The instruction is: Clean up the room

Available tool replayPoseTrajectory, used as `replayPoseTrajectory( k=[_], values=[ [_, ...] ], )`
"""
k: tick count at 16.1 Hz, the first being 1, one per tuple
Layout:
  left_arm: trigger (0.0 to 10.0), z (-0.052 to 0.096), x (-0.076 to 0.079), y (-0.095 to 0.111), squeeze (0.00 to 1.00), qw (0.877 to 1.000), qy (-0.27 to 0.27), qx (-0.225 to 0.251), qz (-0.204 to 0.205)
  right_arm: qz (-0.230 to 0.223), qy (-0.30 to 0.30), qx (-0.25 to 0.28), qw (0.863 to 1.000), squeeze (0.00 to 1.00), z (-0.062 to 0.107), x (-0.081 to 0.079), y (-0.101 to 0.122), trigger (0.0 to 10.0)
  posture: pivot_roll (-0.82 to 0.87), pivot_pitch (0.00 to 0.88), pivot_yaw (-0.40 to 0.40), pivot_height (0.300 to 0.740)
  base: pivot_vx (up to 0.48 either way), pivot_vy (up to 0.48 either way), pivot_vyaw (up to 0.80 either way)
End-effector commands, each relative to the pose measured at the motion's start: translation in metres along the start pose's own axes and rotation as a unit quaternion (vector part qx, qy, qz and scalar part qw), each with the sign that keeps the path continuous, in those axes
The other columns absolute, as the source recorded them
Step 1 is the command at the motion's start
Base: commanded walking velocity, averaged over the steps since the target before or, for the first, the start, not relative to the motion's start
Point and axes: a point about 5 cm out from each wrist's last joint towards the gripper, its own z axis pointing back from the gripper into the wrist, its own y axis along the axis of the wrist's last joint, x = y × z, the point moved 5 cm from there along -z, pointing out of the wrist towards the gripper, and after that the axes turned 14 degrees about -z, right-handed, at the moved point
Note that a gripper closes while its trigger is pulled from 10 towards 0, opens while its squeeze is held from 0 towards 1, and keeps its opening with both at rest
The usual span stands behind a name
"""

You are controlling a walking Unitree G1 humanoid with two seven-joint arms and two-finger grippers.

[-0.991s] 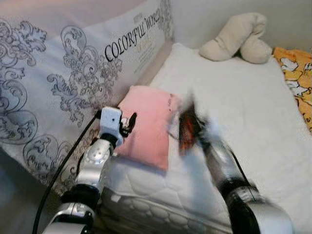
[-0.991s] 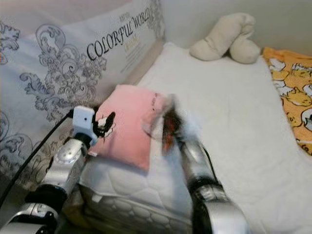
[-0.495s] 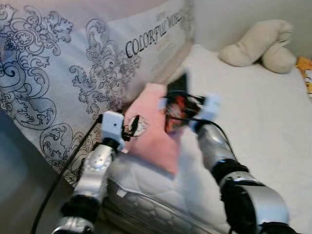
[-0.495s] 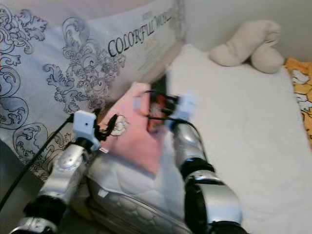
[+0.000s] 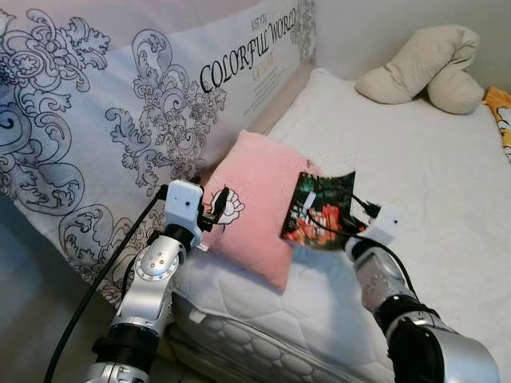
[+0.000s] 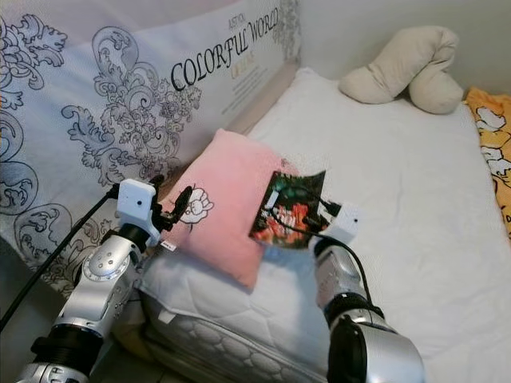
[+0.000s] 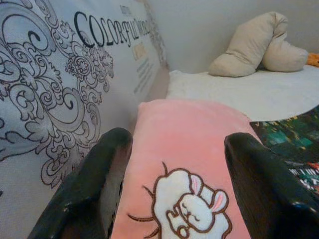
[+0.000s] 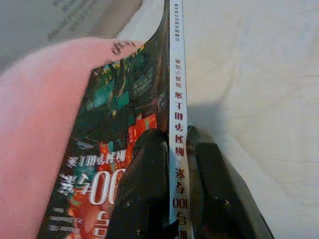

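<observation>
1. Fingers (image 8: 149, 189) of the right gripper (image 8: 177, 199) are clamped on the spine edge of a thin book (image 5: 318, 211), one black finger on each side of it; printed characters run along the spine between them.
2. Fingers (image 7: 102, 184) of the left gripper (image 5: 217, 206) stand wide apart and hold nothing, with the near end of the pink pillow (image 5: 259, 203) between them; whether they touch it cannot be told.
3. The book is held up on edge over the bed (image 5: 415, 183), its dark, colourful cover turned toward the pillow and just beside it, possibly brushing the pillow's right side.
4. The pillow lies on the mattress corner close to the patterned headboard (image 5: 120, 120), with a rabbit emblem at the end facing the left gripper.
5. Farther off, a beige cushion (image 5: 423, 76) sits at the far end of the bed by the wall, and an orange blanket (image 5: 501, 112) shows at the right edge.
6. Judged from this, the tidying is early to mid way: the book is picked up but not yet put anywhere, and the pillow, cushion and blanket all look unsorted. Finding a place for the book comes next, then straightening the bedding.
</observation>
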Motion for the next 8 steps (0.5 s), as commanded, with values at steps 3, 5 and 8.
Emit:
replayPoseTrajectory(
  k=[3,5,8],
  values=[
    [10.0,-0.002,0.034,0.015,0.0,0.995,-0.085,0.027,0.037,0.048,-0.053,-0.029,0.997,0.0,0.012,0.035,-0.015,0.0,0.29,0.05,-0.022,0.74,0.0,0.0,0.0],
    [10.0,0.002,0.052,0.023,0.0,0.989,-0.132,0.043,0.041,0.046,-0.06,-0.032,0.997,0.0,0.013,0.038,-0.017,0.0,0.29,0.046,-0.019,0.74,0.0,0.0,0.0],
    [10.0,0.006,0.066,0.031,0.0,0.985,-0.161,0.056,0.023,0.051,-0.086,-0.042,0.994,0.0,0.018,0.051,-0.023,0.0,0.29,0.048,-0.019,0.74,0.0,0.0,0.0]
  ],
)
